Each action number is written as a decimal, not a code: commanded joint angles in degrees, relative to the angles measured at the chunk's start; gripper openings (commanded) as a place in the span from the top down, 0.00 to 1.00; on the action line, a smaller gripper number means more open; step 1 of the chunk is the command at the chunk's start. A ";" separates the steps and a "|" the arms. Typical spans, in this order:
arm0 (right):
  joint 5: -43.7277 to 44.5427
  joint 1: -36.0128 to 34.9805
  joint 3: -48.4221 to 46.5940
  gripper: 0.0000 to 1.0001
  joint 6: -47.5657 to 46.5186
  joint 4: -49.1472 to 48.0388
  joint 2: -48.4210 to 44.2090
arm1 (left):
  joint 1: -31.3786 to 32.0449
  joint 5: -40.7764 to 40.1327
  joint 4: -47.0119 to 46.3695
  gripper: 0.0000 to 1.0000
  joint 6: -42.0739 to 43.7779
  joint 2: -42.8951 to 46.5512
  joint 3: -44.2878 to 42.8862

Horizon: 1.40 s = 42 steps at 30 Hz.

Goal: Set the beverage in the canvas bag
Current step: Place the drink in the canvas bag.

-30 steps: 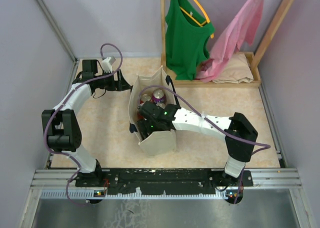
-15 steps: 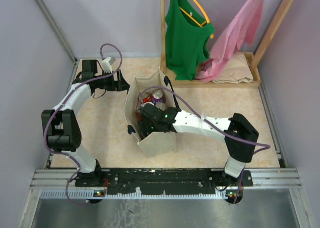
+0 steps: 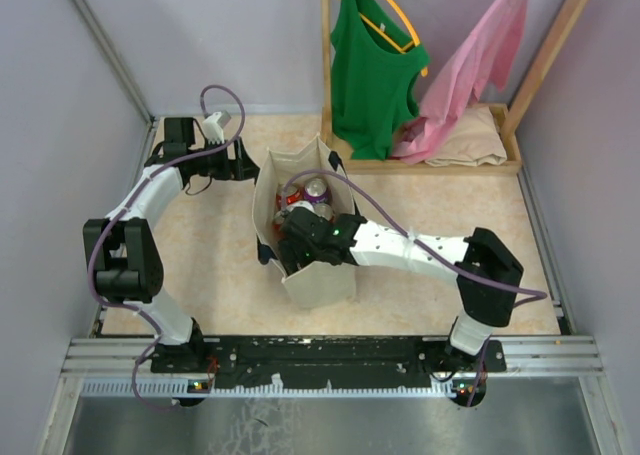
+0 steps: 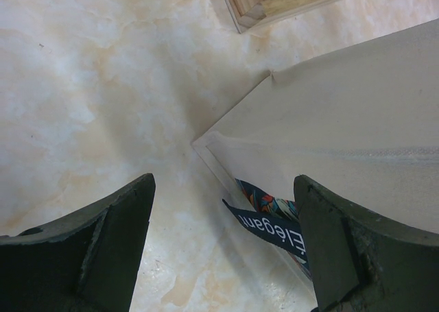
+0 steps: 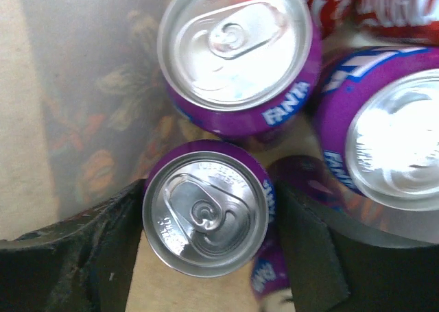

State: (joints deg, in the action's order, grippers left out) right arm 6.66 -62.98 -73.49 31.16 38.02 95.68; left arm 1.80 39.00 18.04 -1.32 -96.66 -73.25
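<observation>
One marbled beige bench (image 3: 200, 265), lavender walls (image 3: 60, 175). One cream canvas bag with navy handles (image 3: 318, 283) stands upright mid-bench. At least four purple Fanta cans (image 5: 236, 51) show inside. Right end effector (image 5: 209, 230) straddles one, grip unclear. Left end effector (image 4: 223, 188) released.

Hidden in the canvas bag (image 3: 318, 280)
Seen from above, the right end effector (image 5: 208, 224) is lost below the rim; up close, whether it presses the purple can (image 5: 204, 212) is unclear, and the red cans (image 5: 384, 3) run off the frame's edge.
</observation>
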 commanded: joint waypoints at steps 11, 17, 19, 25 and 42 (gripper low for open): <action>6.95 1.18 -5.81 0.12 -5.26 6.62 -4.65 | 0.34 0.99 -0.73 0.12 -0.06 -0.80 -1.72; 7.49 1.91 -9.30 0.11 -5.77 6.80 -5.95 | 0.31 1.17 -0.55 0.12 -0.09 -0.88 -1.92; 7.84 2.55 -10.16 0.11 -5.68 6.84 -6.30 | 0.38 1.34 -0.55 0.12 -0.17 -0.85 -2.04; 9.94 4.27 -12.58 0.12 -5.48 6.04 -6.19 | 0.39 1.47 -0.55 0.12 -0.29 -1.07 -2.46; 15.81 8.33 -36.93 0.22 -10.03 8.77 4.17 | -1.20 6.10 13.34 0.15 5.31 0.46 -10.08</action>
State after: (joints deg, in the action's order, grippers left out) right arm 18.59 -55.88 -102.54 22.96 45.01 99.22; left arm 2.04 42.83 24.69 1.39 -97.51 -80.75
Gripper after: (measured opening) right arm 0.786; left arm 0.848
